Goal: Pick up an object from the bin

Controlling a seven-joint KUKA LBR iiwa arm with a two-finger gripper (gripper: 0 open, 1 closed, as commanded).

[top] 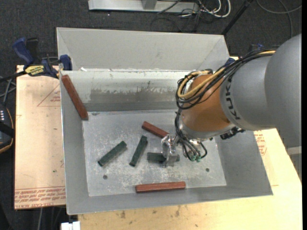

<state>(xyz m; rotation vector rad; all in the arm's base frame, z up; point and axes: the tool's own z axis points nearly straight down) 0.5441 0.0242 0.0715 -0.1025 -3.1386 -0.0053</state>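
Observation:
My gripper (pixel 169 153) is low in the bin's right middle, its metal fingers down on the floor. A short dark green block (pixel 155 158) lies right at the fingertips, touching them on their left side. Whether it sits between the fingers I cannot make out. A short reddish-brown bar (pixel 154 129) lies just up and left of the gripper. A dark green bar (pixel 138 151) rests a little further left, tilted.
Another dark green bar (pixel 112 153) lies toward the bin's left. A long reddish-brown bar (pixel 160 187) lies along the front edge, and a second long one (pixel 74 97) leans against the left wall. The arm with its orange cover and cables hangs over the right side.

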